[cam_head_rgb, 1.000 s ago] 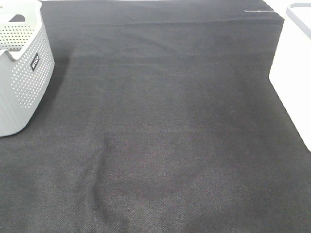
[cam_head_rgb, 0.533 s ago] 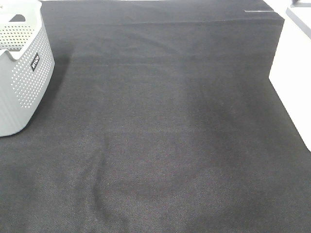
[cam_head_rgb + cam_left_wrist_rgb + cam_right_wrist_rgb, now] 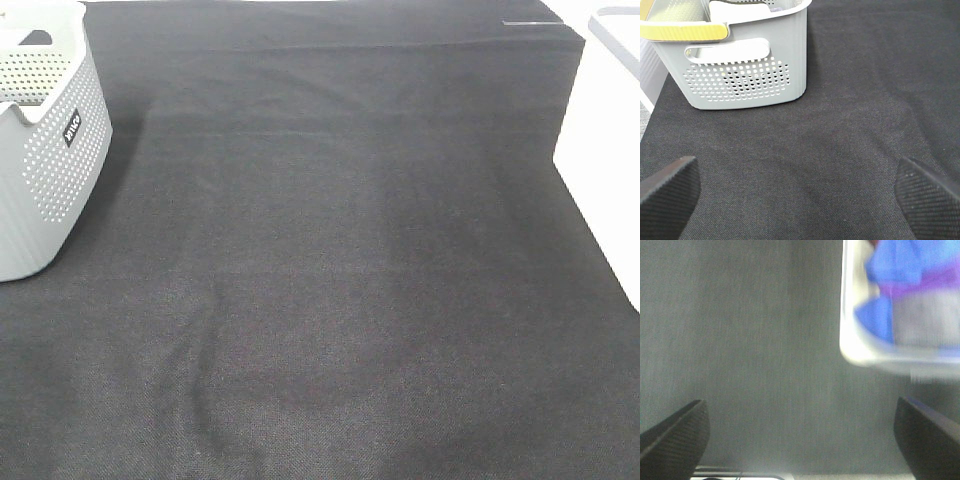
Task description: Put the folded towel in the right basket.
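Note:
No loose folded towel lies on the black cloth (image 3: 340, 260) in the high view. In the right wrist view a white basket (image 3: 850, 347) holds blue, purple and grey fabric (image 3: 920, 315), all blurred. My right gripper (image 3: 800, 435) is open and empty over the cloth beside that basket. In the left wrist view a grey perforated basket (image 3: 745, 80) has a yellow cloth (image 3: 687, 31) draped over its rim. My left gripper (image 3: 800, 192) is open and empty, a little in front of it. Neither gripper shows in the high view.
The grey basket (image 3: 45, 150) stands at the far left of the cloth. A pale rim (image 3: 615, 28) shows at the top right corner, beside a white surface (image 3: 600, 170) past the cloth's right edge.

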